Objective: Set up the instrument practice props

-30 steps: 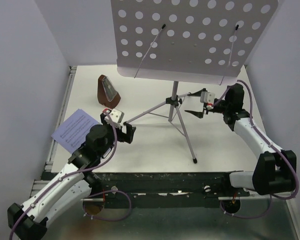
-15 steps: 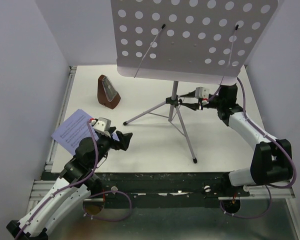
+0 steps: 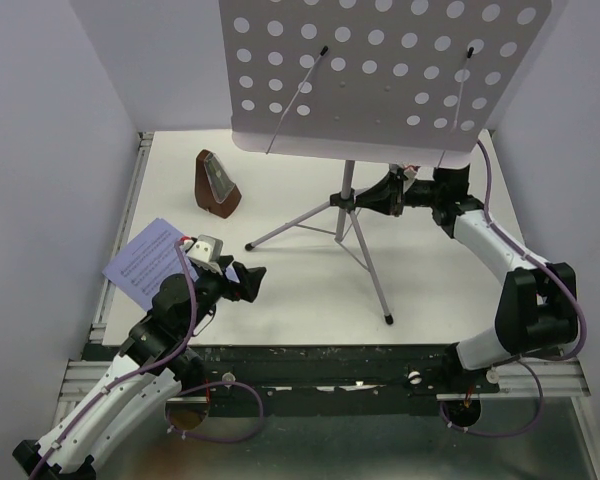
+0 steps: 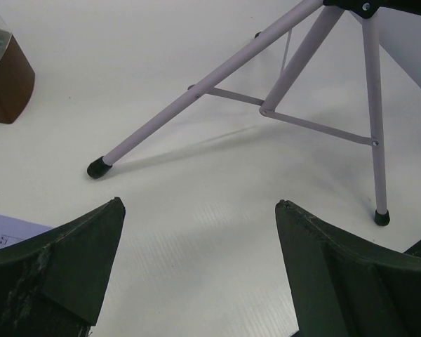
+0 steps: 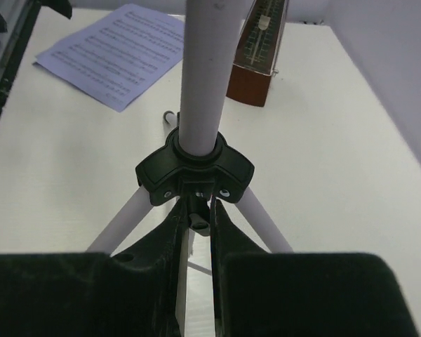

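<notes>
Overhead, the music stand (image 3: 380, 70) stands upright toward the far side of the table (image 3: 310, 290). Its pole is vertical, its perforated tray faces the arms, and three thin legs splay out from a black hub (image 3: 345, 203). The metronome (image 3: 218, 185) stands on its base to the left of the stand's pole, point up. The sheet music (image 3: 145, 260) lies flat farther left of the stand and nearer the arms, its long axis running from far-left to near-right. The left arm stretches diagonally toward the stand. The left fingers (image 3: 248, 278) stop short of the foot of the stand's left leg and point toward it. The right arm folds at its elbow and reaches back and leftward, with the right fingers (image 3: 377, 203) level at the hub, pointing left.

Seen from the left wrist, the two dark fingers are spread wide with only bare table between them. The stand's left leg slants down to its black foot just ahead of them, not touching. The metronome shows beyond, left of that leg, and a corner of the sheet music lies beside the left-hand finger.

Seen from the right wrist, the pole rises straight up from the hub. The fingers are drawn together to a narrow slit just under it, clenched on a small black knob of the stand. The metronome and sheet music lie beyond the pole.
</notes>
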Motion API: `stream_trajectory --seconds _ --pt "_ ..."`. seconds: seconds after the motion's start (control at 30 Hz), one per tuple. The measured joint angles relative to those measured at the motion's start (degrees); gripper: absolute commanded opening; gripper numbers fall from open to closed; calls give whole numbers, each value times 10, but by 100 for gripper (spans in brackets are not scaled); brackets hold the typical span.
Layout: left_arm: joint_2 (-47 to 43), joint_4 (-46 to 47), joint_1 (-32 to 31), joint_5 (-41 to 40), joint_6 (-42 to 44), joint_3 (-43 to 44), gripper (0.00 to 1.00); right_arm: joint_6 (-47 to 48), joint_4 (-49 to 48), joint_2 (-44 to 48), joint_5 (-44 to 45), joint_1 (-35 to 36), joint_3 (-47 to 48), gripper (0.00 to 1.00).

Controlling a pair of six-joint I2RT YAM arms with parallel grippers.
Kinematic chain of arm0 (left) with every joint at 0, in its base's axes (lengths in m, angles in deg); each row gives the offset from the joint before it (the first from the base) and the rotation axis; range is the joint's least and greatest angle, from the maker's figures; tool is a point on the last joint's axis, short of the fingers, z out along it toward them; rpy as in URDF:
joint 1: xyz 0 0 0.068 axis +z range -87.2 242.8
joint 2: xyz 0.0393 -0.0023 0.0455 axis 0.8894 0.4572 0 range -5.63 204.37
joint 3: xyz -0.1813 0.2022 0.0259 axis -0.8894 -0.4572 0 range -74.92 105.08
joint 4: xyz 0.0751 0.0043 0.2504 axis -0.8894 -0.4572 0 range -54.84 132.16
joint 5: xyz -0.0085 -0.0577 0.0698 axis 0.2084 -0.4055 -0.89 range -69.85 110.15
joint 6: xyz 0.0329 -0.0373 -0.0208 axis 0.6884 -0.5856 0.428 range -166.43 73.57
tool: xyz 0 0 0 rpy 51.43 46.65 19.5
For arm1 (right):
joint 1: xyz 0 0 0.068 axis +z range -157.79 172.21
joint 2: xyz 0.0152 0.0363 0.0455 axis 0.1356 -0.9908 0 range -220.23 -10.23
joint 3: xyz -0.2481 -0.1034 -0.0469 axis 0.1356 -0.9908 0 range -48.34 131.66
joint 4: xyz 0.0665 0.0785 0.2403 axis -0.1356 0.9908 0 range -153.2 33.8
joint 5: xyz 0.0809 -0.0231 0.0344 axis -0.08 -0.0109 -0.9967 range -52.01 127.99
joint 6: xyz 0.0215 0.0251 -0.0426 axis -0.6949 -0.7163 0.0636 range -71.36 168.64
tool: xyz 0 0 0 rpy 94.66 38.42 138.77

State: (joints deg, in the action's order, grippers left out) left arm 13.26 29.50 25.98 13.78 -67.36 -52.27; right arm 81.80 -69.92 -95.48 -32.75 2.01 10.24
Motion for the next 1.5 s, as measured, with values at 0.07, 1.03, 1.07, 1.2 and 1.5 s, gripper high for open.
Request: stream_trajectory --seconds 0.07,1.03,1.07,1.2,1.5 --pt "0 0 0 2 -2 0 98 -56 -1 -10 0 0 9 14" --pt "-1 8 0 31 -28 12 98 -899 2 -129 19 -46 57 50" --pt "3 10 0 32 -29 13 98 -911 -6 -132 18 -47 55 52" --pt "14 17 0 35 -30 14 98 -933 -40 -138 21 -50 51 57" --pt "13 23 0 39 -27 20 99 -841 -48 -120 51 -118 33 60"
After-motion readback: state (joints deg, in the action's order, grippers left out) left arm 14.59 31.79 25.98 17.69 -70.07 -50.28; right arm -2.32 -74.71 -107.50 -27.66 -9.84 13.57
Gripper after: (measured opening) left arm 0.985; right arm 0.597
